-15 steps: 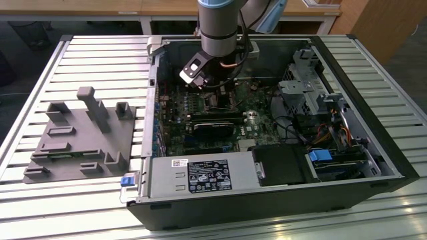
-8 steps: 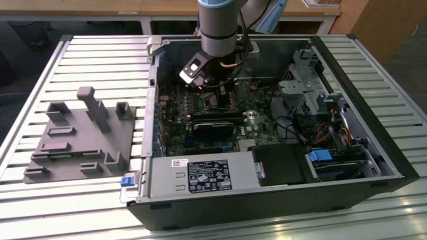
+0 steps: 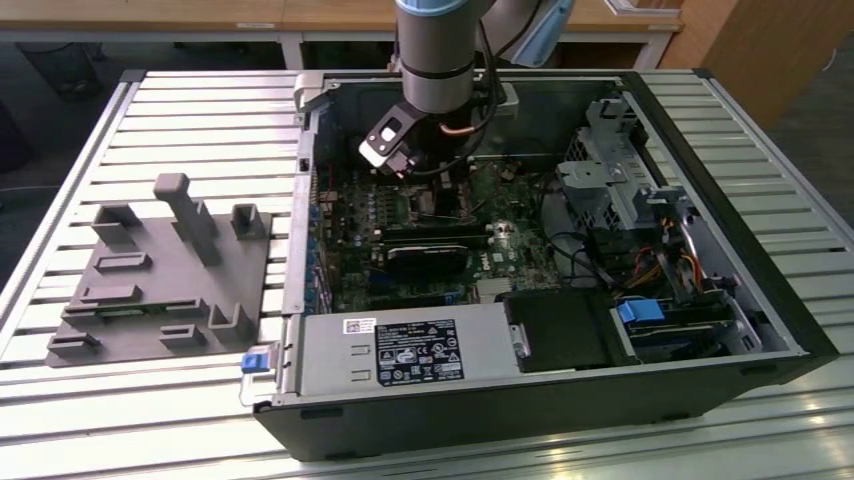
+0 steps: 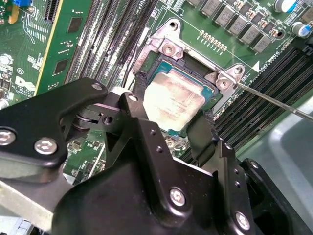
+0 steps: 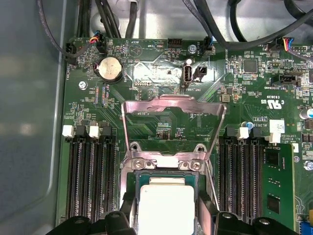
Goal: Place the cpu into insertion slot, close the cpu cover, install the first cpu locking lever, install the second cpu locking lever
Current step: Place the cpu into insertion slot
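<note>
The cpu (image 5: 166,205) (image 4: 173,100) lies flat in the insertion slot (image 5: 164,175) (image 4: 157,66), silver-tan top up, with the slot's teal frame showing round its edges. The gripper (image 5: 166,218) (image 4: 170,111) is down over it. The black fingers (image 5: 208,218) (image 4: 203,132) sit one on each side and are open, not gripping the chip.

The cpu cover (image 5: 171,102) is open. It is swung back on its hinge at the slot's edge and stands up, so green board shows through its window. One locking lever (image 4: 274,100), a thin metal rod, is unlatched and sticks out from the hinge bracket over the neighbouring memory slots.

Long black memory slots (image 5: 90,181) run on both sides of the socket, and the set on one side (image 5: 239,181) has white end clips. A round coin battery (image 5: 110,68) sits on the motherboard (image 5: 49,98) beyond the raised cover, near a bundle of black cables (image 5: 105,19).

In the exterior view the arm (image 3: 438,60) comes down into the open computer case (image 3: 721,400), over the far part of the board. A black heatsink block (image 3: 427,255) lies just nearer the camera than the arm. The labelled power supply (image 3: 400,350) sits along the near wall. The case rests on a slatted metal table (image 3: 107,430). A grey moulded fixture (image 3: 160,270) lies on the slats at the exterior view's left, apart from the case.
</note>
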`<state>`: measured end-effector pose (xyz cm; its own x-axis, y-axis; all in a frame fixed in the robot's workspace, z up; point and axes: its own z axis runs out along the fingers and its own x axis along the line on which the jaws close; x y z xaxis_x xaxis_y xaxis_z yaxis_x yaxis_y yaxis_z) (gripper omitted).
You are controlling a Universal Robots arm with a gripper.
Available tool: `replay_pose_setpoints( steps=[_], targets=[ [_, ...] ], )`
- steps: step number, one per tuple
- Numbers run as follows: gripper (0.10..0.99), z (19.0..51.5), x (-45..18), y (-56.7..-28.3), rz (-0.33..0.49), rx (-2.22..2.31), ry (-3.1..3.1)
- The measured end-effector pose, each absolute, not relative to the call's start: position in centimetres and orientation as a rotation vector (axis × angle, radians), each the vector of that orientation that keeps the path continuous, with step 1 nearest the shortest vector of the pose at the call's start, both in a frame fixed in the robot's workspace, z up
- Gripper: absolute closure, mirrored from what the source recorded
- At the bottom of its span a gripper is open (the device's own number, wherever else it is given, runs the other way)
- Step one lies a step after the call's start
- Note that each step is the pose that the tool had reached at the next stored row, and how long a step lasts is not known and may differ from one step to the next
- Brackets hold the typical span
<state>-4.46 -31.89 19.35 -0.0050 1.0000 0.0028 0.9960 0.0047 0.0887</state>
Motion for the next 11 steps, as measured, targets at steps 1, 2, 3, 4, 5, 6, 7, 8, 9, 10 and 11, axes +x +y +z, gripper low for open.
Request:
replay_pose_setpoints(
  steps=[1,2,3,4,5,6,7,8,9,10,11],
  targets=[
    [0.471,19.4,-4.5,-31.9,0.100,2.172,2.183],
    [0.471,19.5,-4.5,-31.9,0.100,2.172,2.183],
    [0.471,19.7,-4.5,-31.9,0.100,2.172,2.183],
    [0.471,19.9,-4.5,-31.9,0.100,2.172,2.183],
    [0.471,20.1,-4.5,-31.9,0.100,2.172,2.183],
    [0.471,20.3,-4.5,-31.9,0.100,2.172,2.183],
    [0.471,20.4,-4.5,-31.9,0.100,2.172,2.183],
    [0.471,20.6,-4.5,-31.9,0.100,2.172,2.183],
    [0.486,20.7,-4.5,-31.9,0.100,2.172,2.183],
    [0.549,20.8,-4.5,-31.9,0.100,2.172,2.183],
    [0.549,20.8,-4.4,-31.9,0.100,2.172,2.183]
  ],
)
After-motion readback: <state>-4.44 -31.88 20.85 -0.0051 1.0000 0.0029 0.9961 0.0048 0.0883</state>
